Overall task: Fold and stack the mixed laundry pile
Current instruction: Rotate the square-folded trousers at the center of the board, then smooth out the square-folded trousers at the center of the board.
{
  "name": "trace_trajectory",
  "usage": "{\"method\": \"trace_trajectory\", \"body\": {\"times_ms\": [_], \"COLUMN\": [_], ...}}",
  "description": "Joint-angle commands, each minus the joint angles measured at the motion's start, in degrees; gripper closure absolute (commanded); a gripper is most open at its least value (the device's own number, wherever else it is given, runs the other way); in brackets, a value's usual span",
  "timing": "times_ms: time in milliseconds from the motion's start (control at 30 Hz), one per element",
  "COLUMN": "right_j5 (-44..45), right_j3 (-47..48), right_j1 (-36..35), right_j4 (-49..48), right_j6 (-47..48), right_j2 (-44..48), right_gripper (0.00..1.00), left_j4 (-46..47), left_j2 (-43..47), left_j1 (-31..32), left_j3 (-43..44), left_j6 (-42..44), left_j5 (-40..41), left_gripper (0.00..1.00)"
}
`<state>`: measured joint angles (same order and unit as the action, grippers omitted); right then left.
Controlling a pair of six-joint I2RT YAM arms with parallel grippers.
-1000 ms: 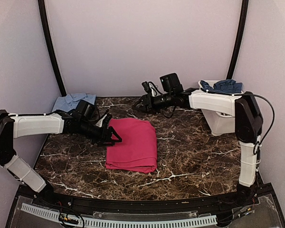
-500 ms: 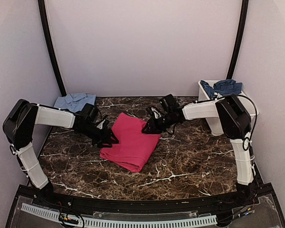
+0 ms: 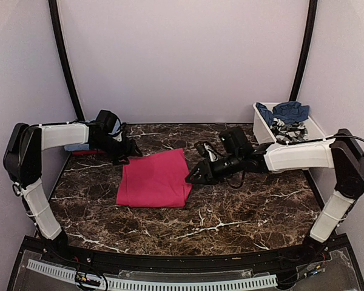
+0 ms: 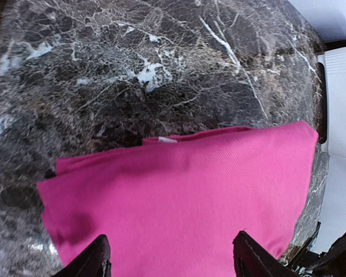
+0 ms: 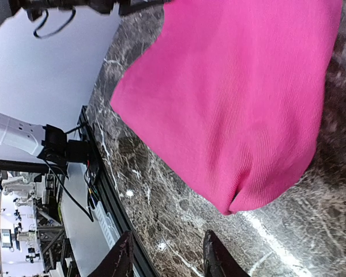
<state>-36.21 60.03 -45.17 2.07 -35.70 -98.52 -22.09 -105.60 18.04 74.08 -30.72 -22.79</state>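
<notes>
the folded magenta-pink cloth garment lies flat, looks ready to stack; left gripper and right gripper flank it, both spread open, gripping nothing

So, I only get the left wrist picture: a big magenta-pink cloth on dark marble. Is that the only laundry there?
Observer: No. The top view shows a white rectangular plastic tub at the far right. It holds a dark navy-blue garment and a grey-and-white patterned one.
Operator: Where is the other arm?
Observer: The right gripper is just beside the right edge of the folded magenta-pink garment. Its own camera shows its fingers apart with nothing between them.
Operator: Anything else?
Observer: A sliver of a light blue shirt shows at the far left, mostly hidden under the left arm.
</notes>
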Motion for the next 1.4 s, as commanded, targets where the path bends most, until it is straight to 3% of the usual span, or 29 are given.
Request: {"method": "trace_trajectory", "body": {"times_ms": [0,100,200,333,500,600,800,933,1100,1367], "right_j5": [7.0,6.1,5.8,6.9,5.4,2.7,1.3,2.1,3.2,4.2], "right_j3": [-0.6,1.0,2.5,7.7,9.1,7.4,5.0,4.1,0.8,-3.3], "right_j1": [2.4,2.4,2.1,2.1,2.2,2.5,2.7,3.3,5.3,6.4], "right_j4": [3.3,3.2,0.3,1.7,-0.9,-5.2,-9.5,-10.2,-13.0,-14.3], "right_j6": [1.2,1.0,-0.8,-1.2,-3.0,-5.1,-7.8,-8.6,-10.9,-12.6], "right_j2": [3.2,-0.7,-4.4,-10.4,-14.2,-14.4,-13.3,-11.8,-9.0,-6.1], "right_gripper": [0.62,0.61,0.48,0.46,0.63,0.81,1.00,1.00,1.00,1.00], "left_j4": [-1.7,1.4,7.2,10.6,8.0,9.1,-1.1,-2.3,1.5,9.8], "left_j2": [15.7,21.9,26.3,23.7,19.0,26.3,41.7,43.2,40.6,35.6], "left_j1": [-0.1,0.3,1.2,2.2,2.2,2.6,3.2,4.6,10.8,16.2], "left_j3": [-8.5,-16.7,-22.9,-26.6,-27.5,-31.1,-30.5,-34.4,-37.6,-40.3], "left_j6": [1.4,1.0,-1.1,-5.2,-7.4,-8.3,-5.4,-7.7,-10.2,-12.5], "left_j5": [0.7,-2.3,-8.2,-9.0,-5.4,-5.0,-2.7,-6.3,-4.8,-2.9], "left_gripper": [0.27,0.27,0.28,0.29,0.33,0.37,0.45,0.53,0.62,0.66]}}
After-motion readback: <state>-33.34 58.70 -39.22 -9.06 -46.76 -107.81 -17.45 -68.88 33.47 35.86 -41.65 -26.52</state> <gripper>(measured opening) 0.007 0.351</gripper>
